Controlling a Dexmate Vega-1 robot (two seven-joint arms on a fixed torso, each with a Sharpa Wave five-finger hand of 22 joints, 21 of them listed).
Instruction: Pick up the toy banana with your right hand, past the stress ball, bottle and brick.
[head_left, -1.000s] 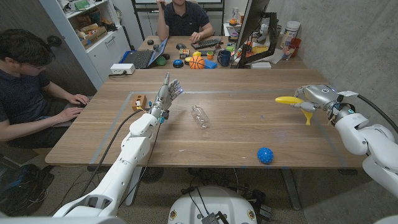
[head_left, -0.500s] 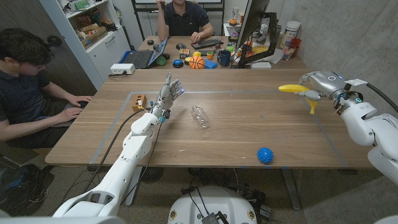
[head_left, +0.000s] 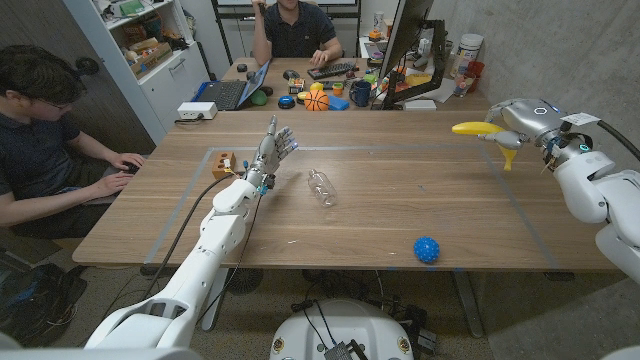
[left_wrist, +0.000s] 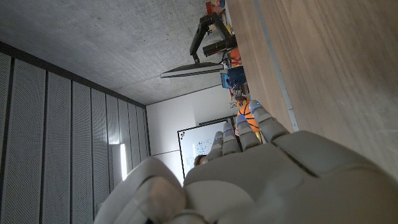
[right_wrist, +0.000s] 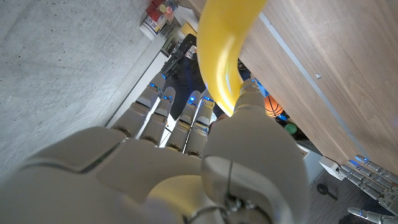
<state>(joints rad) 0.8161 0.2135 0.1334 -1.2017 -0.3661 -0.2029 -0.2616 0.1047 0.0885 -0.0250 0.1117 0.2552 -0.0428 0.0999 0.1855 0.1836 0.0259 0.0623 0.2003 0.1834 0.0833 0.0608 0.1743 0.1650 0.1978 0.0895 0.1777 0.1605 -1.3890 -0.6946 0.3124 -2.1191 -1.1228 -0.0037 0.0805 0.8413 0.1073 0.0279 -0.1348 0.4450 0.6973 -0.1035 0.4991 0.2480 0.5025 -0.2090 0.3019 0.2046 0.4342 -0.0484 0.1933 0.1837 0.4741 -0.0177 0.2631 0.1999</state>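
My right hand (head_left: 527, 120) holds the yellow toy banana (head_left: 480, 130) in the air above the table's far right side; one end of the banana juts out towards the middle, and a yellow piece hangs below the hand. In the right wrist view the banana (right_wrist: 225, 50) curves over my fingers (right_wrist: 180, 115), pinned by the thumb. The clear bottle (head_left: 321, 187) lies on its side mid-table. The blue stress ball (head_left: 427, 249) sits near the front edge. The small wooden brick (head_left: 225, 165) stands beside my left hand (head_left: 272, 152), which is upright with fingers apart, holding nothing.
A taped rectangle marks the wooden table (head_left: 390, 220). A person at a laptop sits at the left side (head_left: 40, 140), another behind the far desk (head_left: 295, 30). That desk carries toys, a keyboard and a monitor (head_left: 405, 40).
My right hand has lifted the banana higher and carried it farther back and to the right. The left hand, bottle, ball and brick have stayed put.
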